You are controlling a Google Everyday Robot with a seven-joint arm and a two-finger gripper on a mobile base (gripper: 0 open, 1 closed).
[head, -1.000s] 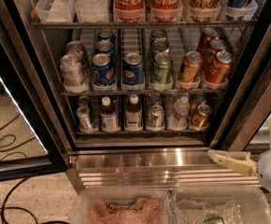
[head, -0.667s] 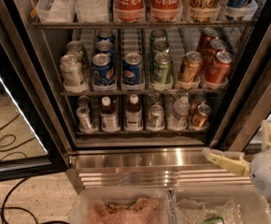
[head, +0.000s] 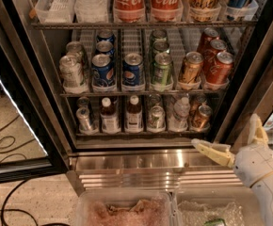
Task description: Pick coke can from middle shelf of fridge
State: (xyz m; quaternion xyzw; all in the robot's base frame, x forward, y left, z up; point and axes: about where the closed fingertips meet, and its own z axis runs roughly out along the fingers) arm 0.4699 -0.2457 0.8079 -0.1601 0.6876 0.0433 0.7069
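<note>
The coke can [head: 220, 68] stands front-right on the middle shelf [head: 141, 93] of the fridge [head: 136, 166]. The gripper [head: 226, 135] hangs below the coke can, jaws spread, empty. Risk: a wide approach could knock the gold-orange can [head: 191, 68] just left of the coke can.

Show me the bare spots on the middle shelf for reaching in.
Two bare lanes on the middle shelf: behind the lone blue can, and behind the gold can, beside the coke can row. The front row is packed side by side. The gripper sits low right, outside the fridge.
</note>
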